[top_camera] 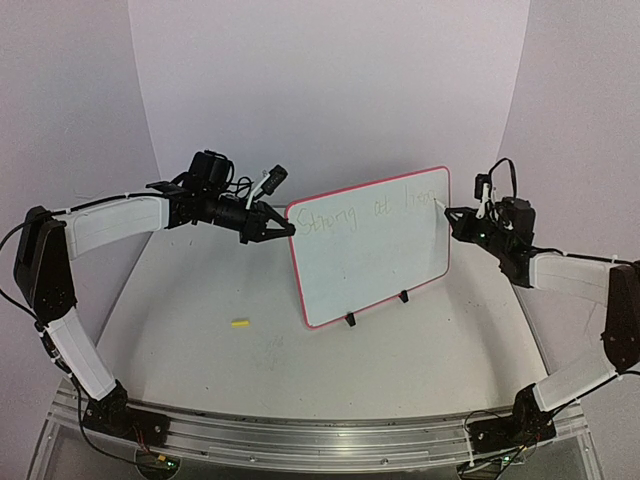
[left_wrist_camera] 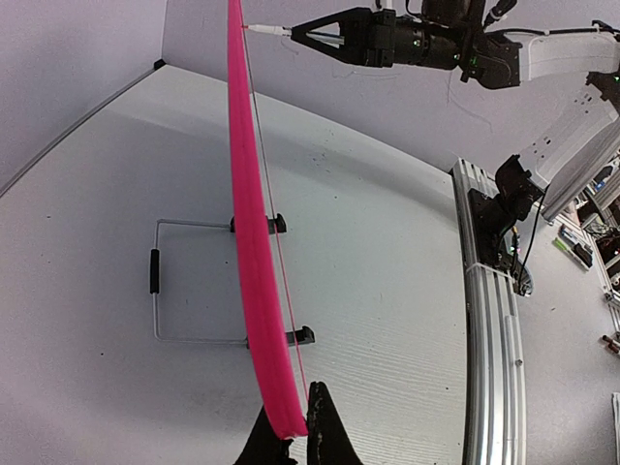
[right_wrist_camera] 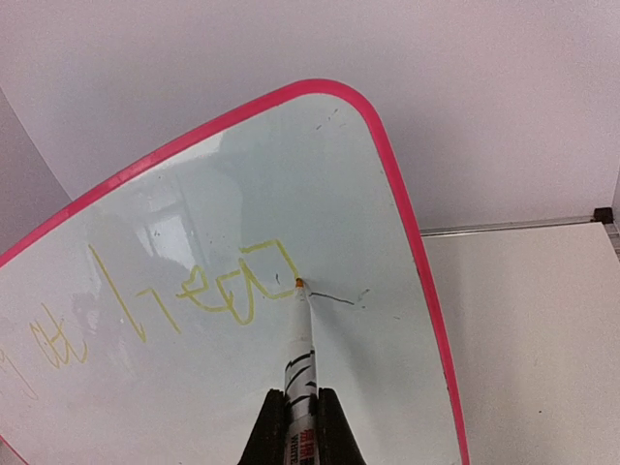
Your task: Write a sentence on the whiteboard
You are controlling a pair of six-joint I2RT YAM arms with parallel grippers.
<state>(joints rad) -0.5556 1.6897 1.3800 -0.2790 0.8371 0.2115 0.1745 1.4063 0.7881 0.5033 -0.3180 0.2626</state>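
The whiteboard (top_camera: 375, 250), white with a pink-red rim, stands tilted on small black feet mid-table. Faint yellow handwriting (top_camera: 345, 216) runs along its top in one line; it also shows in the right wrist view (right_wrist_camera: 232, 291). My left gripper (top_camera: 285, 228) is shut on the board's upper left edge; the left wrist view shows the pink rim (left_wrist_camera: 254, 242) pinched between the fingers (left_wrist_camera: 327, 426). My right gripper (top_camera: 455, 216) is shut on a white marker (right_wrist_camera: 302, 387), whose yellow tip (right_wrist_camera: 298, 283) touches the board at the end of the last word near the right edge.
A small yellow marker cap (top_camera: 239, 323) lies on the table left of the board. The board's wire stand (left_wrist_camera: 160, 291) rests behind it. A metal rail (top_camera: 320, 435) runs along the near edge. White walls enclose the back and sides.
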